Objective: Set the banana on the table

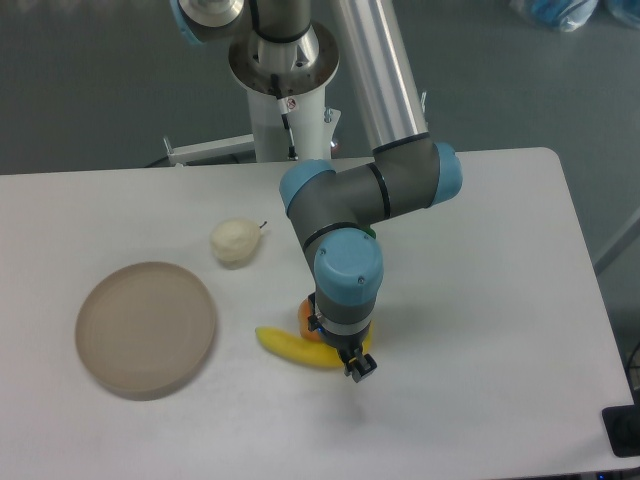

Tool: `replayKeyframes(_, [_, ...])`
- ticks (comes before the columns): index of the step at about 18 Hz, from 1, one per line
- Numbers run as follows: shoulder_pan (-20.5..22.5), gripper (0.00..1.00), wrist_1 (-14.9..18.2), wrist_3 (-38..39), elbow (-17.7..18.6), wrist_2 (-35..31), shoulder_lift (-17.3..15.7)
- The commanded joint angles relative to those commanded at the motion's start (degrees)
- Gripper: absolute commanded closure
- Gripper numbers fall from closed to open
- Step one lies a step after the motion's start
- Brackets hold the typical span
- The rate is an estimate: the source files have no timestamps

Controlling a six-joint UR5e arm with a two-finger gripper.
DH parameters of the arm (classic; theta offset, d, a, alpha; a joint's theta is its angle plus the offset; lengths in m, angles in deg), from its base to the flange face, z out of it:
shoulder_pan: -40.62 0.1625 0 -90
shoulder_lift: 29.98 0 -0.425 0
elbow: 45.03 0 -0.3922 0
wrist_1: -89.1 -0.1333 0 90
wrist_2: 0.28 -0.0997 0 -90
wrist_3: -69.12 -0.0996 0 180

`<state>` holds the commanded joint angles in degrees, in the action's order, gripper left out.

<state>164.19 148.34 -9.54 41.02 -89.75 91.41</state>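
Observation:
The yellow banana (290, 346) lies on the white table (480, 330) near the front middle, its right end under my wrist. My gripper (352, 362) points straight down over that right end. The wrist hides the fingers, so I cannot tell whether they are open or shut, or whether they touch the banana.
A round beige plate (146, 328) sits at the left. A pale, lumpy pear-like fruit (236, 242) lies behind it. An orange fruit (307, 316) shows partly behind my wrist, next to the banana. The table's front edge runs well clear of the gripper.

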Motion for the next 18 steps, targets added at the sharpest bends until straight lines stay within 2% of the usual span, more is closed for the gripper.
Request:
replayKeyframes(4, [2.5, 0.00, 1.4, -0.7, -0.3, 0.1, -3.6])
replayKeyframes(6, [3.3, 0.00, 3.9, -0.9, -2.1, 0.2, -4.5])
replayKeyframes(7, [4.8, 0.00, 8.0, -1.7, -4.8, 0.2, -4.6])
replayKeyframes(10, [7.5, 0.00, 15.6, -4.1, -10.0, 0.4, -4.8])
replayKeyframes(15, [12.4, 0.00, 22.0, -9.6, -12.0, 1.5, -5.0])
replayKeyframes(18, [14.3, 0.00, 22.3, -12.4, -12.1, 1.1, -5.0])
